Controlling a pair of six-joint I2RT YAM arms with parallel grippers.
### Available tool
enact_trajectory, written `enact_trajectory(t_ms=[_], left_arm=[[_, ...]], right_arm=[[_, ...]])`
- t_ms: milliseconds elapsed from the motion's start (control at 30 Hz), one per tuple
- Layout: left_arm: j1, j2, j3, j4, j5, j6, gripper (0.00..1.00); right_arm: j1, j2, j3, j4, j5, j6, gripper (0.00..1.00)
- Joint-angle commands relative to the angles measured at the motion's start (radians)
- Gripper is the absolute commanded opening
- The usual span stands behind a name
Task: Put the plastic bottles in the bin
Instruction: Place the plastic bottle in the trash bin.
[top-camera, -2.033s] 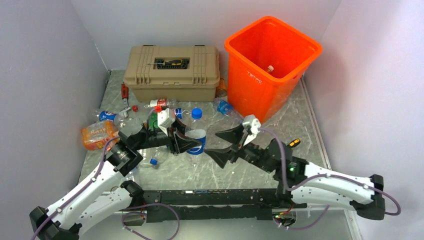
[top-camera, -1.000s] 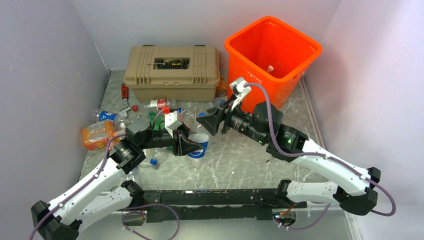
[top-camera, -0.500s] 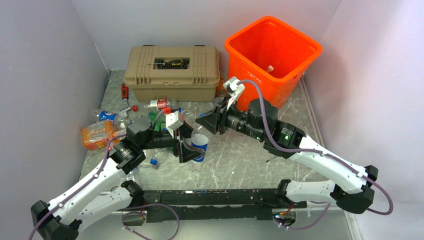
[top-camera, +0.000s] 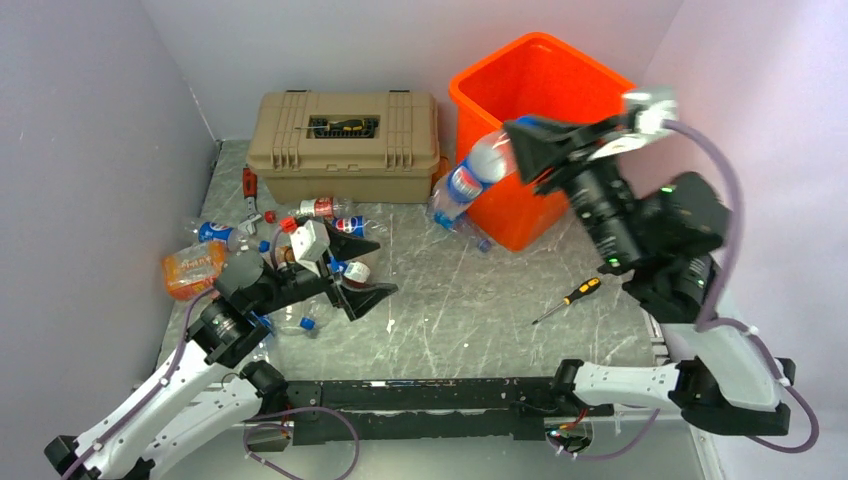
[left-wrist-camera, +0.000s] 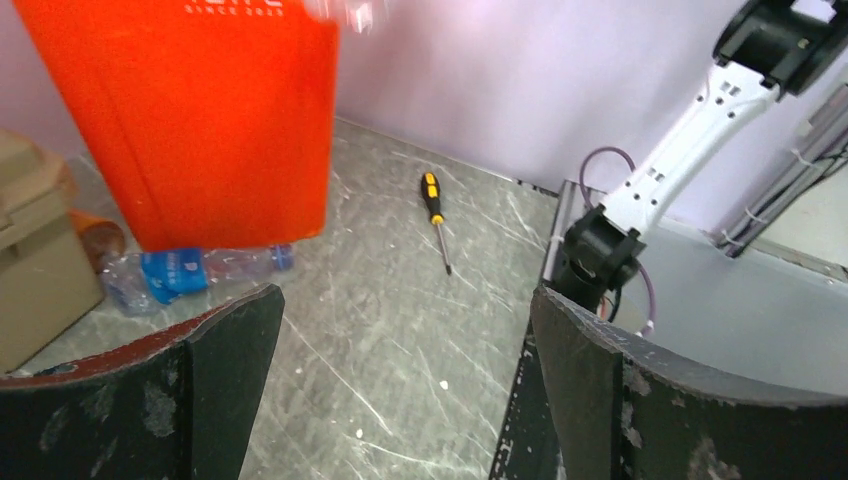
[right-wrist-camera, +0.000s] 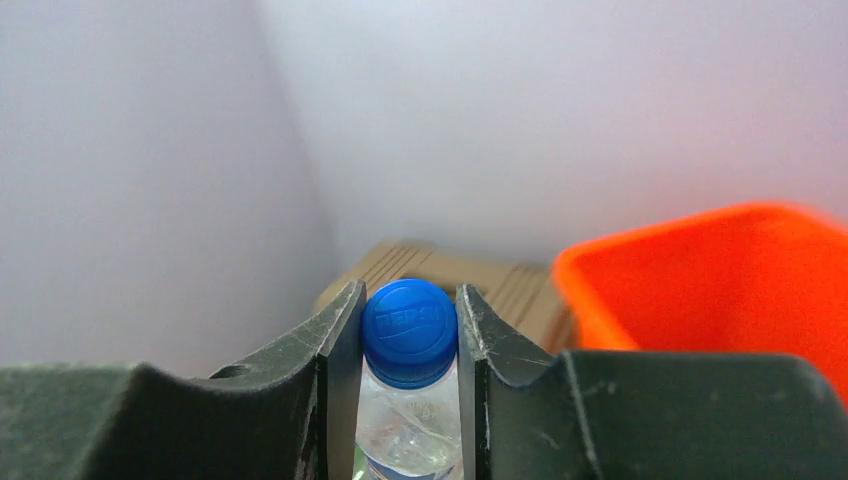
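Blue-capped and blue-labelled, the Pepsi bottle (top-camera: 466, 183) has left the table. A moment ago my left gripper (top-camera: 362, 270) steadied it mid-table. Now that gripper has let go and stands spread wide and empty, low at about 8 o'clock. The right gripper (right-wrist-camera: 408, 300) is clamped on the cap and has swung the bottle up to the 9 o'clock side of the bin (top-camera: 560, 95). The bottle hangs outside the rim, slanting down toward 7 o'clock, so I judge the handover done and the drop still to come. It looks clear and seemingly uncrushed, cap on. Other bottles (top-camera: 320, 208) lie scattered at 9 to 10 o'clock.
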Motion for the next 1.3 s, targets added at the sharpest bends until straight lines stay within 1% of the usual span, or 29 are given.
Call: enact_trajectory(t_ms=[0, 67, 100, 133, 167, 267, 367, 400, 467, 533, 800, 967, 1000, 1067, 1100, 1133, 1167, 1200, 1233, 1267], left_arm=[[-0.005, -0.01, -0.007, 0.03, -0.09, 0.015, 0.99], [-0.005, -0.004, -0.003, 0.023, -0.094, 0.022, 1.0], [-0.005, 0.0, -0.002, 0.02, -0.097, 0.023, 1.0], [-0.005, 0.004, -0.001, 0.019, -0.099, 0.023, 0.99], [-0.005, 0.004, -0.001, 0.019, -0.098, 0.024, 0.99], [-0.005, 0.015, 0.002, 0.017, -0.096, 0.029, 0.99], [-0.007, 0.017, 0.006, 0.005, -0.101, 0.035, 0.99], [-0.008, 0.015, 0.007, 0.0, -0.109, 0.038, 1.0], [-0.011, 0.008, 0.008, -0.01, -0.13, 0.045, 0.99], [-0.014, 0.001, 0.007, -0.015, -0.147, 0.053, 1.0], [-0.017, -0.005, 0.012, -0.02, -0.17, 0.066, 1.0], [-0.016, -0.003, 0.011, -0.02, -0.168, 0.069, 0.99], [-0.017, -0.001, 0.011, -0.02, -0.167, 0.069, 0.99], [-0.018, 0.003, 0.011, -0.02, -0.166, 0.07, 0.99], [-0.017, 0.005, 0.012, -0.02, -0.164, 0.07, 0.99], [-0.017, 0.008, 0.013, -0.02, -0.162, 0.071, 1.0], [-0.017, 0.011, 0.014, -0.02, -0.161, 0.07, 1.0], [-0.017, 0.013, 0.015, -0.02, -0.158, 0.07, 1.0], [-0.017, 0.014, 0.016, -0.02, -0.157, 0.07, 0.99], [-0.018, 0.017, 0.016, -0.02, -0.157, 0.071, 0.99]], right_arm=[[-0.002, -0.011, 0.011, 0.357, 0.273, -0.379, 0.0], [-0.01, 0.033, 0.005, 0.534, 0.355, -0.542, 0.0], [-0.028, 0.061, 0.023, 0.592, 0.381, -0.607, 0.0], [-0.081, 0.098, 0.061, 0.603, 0.388, -0.631, 0.0], [-0.138, 0.138, 0.113, 0.559, 0.381, -0.594, 0.0], [-0.305, 0.256, 0.272, 0.344, 0.306, -0.428, 0.0], [-0.399, 0.308, 0.262, 0.405, 0.299, -0.389, 0.0], [-0.452, 0.319, 0.26, 0.398, 0.279, -0.331, 0.0], [-0.566, 0.357, 0.282, 0.336, 0.196, -0.194, 0.0], [-0.653, 0.425, 0.349, 0.245, 0.132, -0.089, 0.0], [-0.803, 0.538, 0.272, 0.127, 0.015, 0.145, 0.0], [-0.829, 0.519, 0.143, 0.144, -0.057, 0.2, 0.0], [-0.83, 0.521, 0.135, 0.141, -0.069, 0.202, 0.02], [-0.832, 0.53, 0.137, 0.123, -0.089, 0.2, 0.09], [-0.833, 0.535, 0.143, 0.109, -0.099, 0.197, 0.17], [-0.833, 0.539, 0.148, 0.097, -0.11, 0.193, 0.3], [-0.833, 0.539, 0.15, 0.09, -0.113, 0.192, 0.47], [-0.833, 0.533, 0.142, 0.094, -0.114, 0.196, 0.6], [-0.833, 0.516, 0.124, 0.108, -0.118, 0.199, 0.69], [-0.833, 0.498, 0.104, 0.128, -0.123, 0.2, 0.75]])
